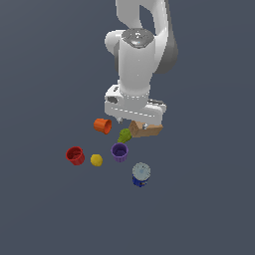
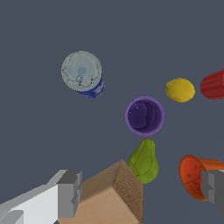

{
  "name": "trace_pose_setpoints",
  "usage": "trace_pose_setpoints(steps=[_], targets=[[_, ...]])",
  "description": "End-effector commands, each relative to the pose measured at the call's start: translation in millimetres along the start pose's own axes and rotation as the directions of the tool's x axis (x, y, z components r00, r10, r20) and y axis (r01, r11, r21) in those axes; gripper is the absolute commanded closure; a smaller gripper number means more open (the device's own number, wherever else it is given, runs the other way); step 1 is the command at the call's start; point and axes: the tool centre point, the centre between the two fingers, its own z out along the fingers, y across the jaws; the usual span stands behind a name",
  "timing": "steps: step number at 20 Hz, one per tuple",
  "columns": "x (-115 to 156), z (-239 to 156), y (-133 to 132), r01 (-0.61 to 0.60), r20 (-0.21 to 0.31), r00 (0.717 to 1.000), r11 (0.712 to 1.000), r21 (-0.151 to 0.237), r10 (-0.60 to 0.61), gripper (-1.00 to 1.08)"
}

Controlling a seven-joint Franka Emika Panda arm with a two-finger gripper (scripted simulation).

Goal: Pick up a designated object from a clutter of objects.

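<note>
Clutter sits on the dark grey floor (image 1: 45,214) beneath the white arm (image 1: 142,50), and the purple cup (image 2: 144,116) makes a handy marker in the middle of it. It stands upright with its mouth open to the wrist camera. Just beside it, nearly touching its rim, lies the yellow-green item (image 2: 143,162), pear-shaped and bumpy, with its narrow end toward the cup. Next to that item's broad end is the brown box (image 2: 109,197), tilted with one corner up; whether the two touch I cannot tell. On the other side of the item, an orange cup (image 2: 197,175) lies tipped on its side. Farther out from the purple cup are a yellow ball (image 2: 180,90) and a red cup (image 2: 213,85) beyond it, and well apart stands a blue-and-grey can (image 2: 82,73). The gripper (image 2: 142,190) hangs above the box and the item with its fingers (image 2: 70,192) spread wide, holding nothing.
</note>
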Motion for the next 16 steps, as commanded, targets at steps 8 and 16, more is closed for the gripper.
trace_pose_setpoints(steps=[8,16], targets=[[-19,55,20,-0.283,0.010,0.959,0.959,0.006,0.283,-0.92],[-41,96,38,-0.504,0.015,0.864,0.864,0.002,0.504,-0.92]])
